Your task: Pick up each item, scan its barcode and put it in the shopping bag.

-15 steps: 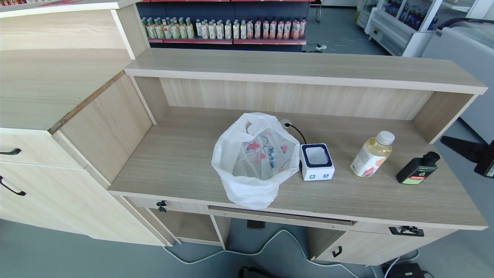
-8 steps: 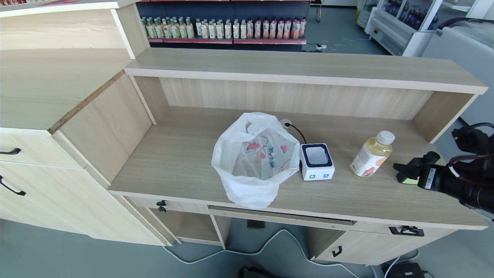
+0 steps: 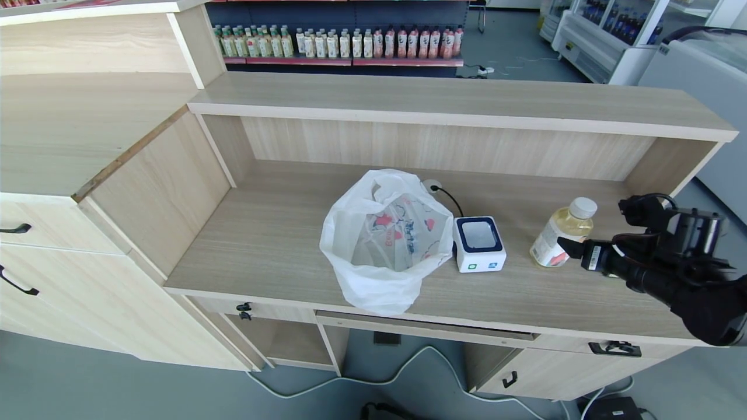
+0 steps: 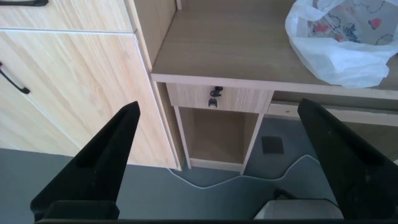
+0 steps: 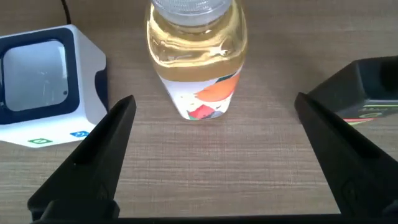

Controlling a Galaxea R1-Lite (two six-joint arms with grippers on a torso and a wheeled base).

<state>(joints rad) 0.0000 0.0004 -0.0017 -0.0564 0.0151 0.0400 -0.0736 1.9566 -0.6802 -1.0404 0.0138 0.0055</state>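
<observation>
1. Fingers of the left gripper [image 4: 219, 106] are spread wide and nothing is held. It is kept raised, out in front of the counter [image 3: 262, 251] and well apart from the goods.
2. The right gripper [image 5: 214, 106] is likewise opened wide and empty. It is levelled just above the counter top and aimed at the drink bottle [image 5: 198, 56], which stands just ahead of the fingertips, touched by neither.
3. A tipped bottle is judged the main risk. If one finger meets the round wall before the other, the bottle could be pushed over or rolled towards the scanner [image 5: 43, 87].
4. A second risk is posed by the black bottle [image 5: 367, 87], which lies just beside the finger on the side away from the scanner. It could be clipped and shoved along as the fingers advance.
5. The drink bottle is seen upright, clear-walled and filled with pale yellow liquid. It is capped in white and wrapped low down in a white label printed in orange and red. No barcode can be made out, so it might be covered by the grasp and the scan spoiled.
6. Farther along, the scanner is set with its window upward, between the bottle and the shopping bag [image 3: 379, 245].
7. The bag is slumped with its mouth open. Its thin film might fold shut under a dropped item.
</observation>
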